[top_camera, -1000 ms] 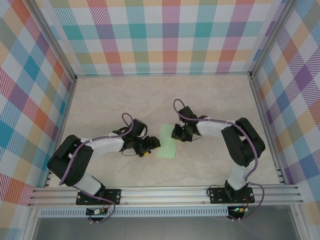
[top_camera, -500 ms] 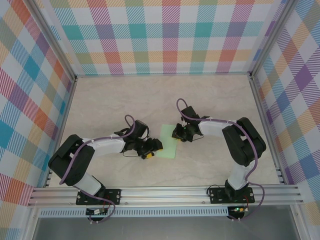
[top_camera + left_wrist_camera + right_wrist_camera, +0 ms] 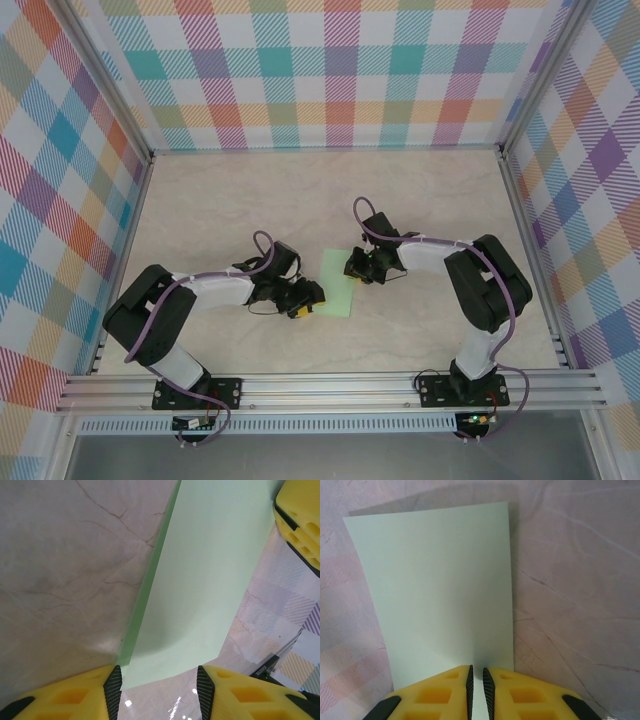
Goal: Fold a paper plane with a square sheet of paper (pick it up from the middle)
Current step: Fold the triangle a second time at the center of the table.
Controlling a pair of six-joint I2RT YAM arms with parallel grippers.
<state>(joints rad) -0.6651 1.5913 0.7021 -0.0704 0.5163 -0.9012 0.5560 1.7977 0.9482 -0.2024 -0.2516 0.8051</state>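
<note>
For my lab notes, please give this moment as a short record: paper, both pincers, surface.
paper: pale mint-green paper sheet, narrow rectangle, second layer showing along one long edge
left pincer: open, straddling the paper's near edge
right pincer: slightly open at an edge of the paper
surface: beige marbled table

Pale, marble-veined table (image 3: pixel 250 200) under even light, enclosed by a back wall (image 3: pixel 330 70), left wall (image 3: pixel 50 200) and right wall (image 3: pixel 600 200) in pastel plaid. Aluminium posts (image 3: pixel 100 75) rise from the far corners. A slotted aluminium rail (image 3: pixel 330 385) runs along the near edge.
</note>
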